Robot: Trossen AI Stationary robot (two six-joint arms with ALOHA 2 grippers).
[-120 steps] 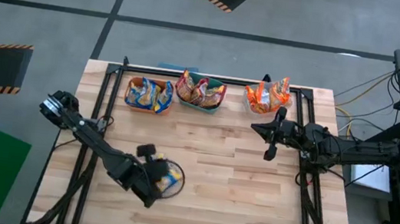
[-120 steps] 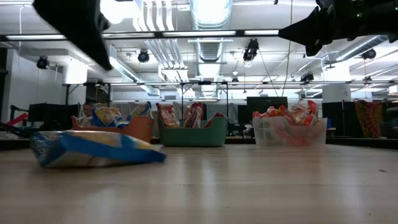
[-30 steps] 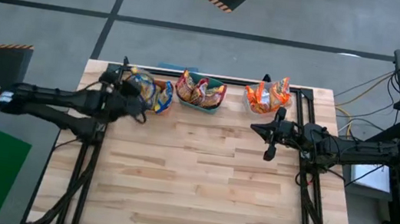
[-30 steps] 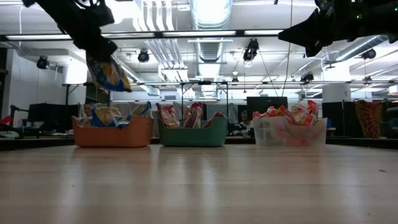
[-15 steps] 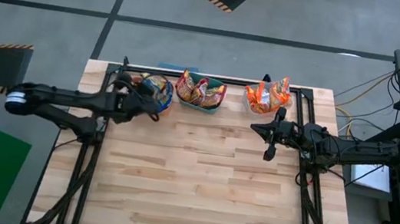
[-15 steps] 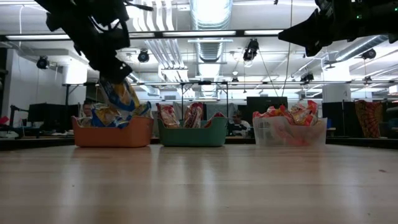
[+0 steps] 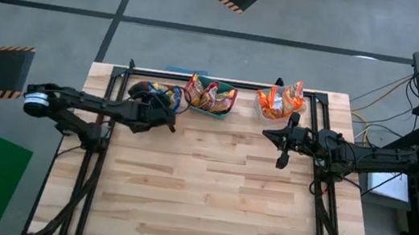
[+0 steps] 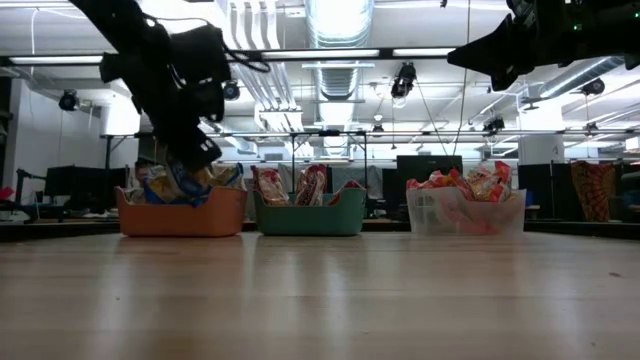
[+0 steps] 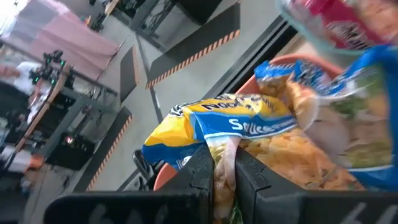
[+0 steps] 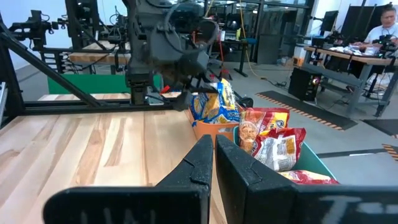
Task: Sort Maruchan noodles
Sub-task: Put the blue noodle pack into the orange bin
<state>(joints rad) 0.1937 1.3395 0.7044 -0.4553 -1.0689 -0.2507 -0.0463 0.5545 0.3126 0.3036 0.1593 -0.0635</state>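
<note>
Table [image 7: 208,190]: light wood planking; the near half carries nothing, all items stand in a row along the far edge.

Right gripper [image 7: 281,155]: held in the air over the right part of the table, just nearer than the clear bin; fingers pressed together, gripping nothing.

Left gripper [image 7: 169,106]: reaching in from the left edge, positioned over the orange bin; in the left wrist view its fingers [image 9: 205,171] are clamped on the edge of a blue-and-yellow noodle packet [image 9: 217,127], which hangs into the bin among the other blue-and-yellow packets.

Orange bin [image 8: 180,212]: far left of the row; holds blue-and-yellow packets, partly covered by the left arm in the high view.

Green bin [image 8: 308,215]: middle of the row, just beside the orange bin; holds maroon-pink packets [image 7: 209,95] standing on edge.

Clear bin [image 8: 465,213]: right end of the row, apart from the green bin; holds orange-red packets [image 7: 279,101] heaped above the rim.

Beyond the table: grey floor with striped hazard mats; a person seated at a desk shows in the right wrist view [image 10: 382,34].
</note>
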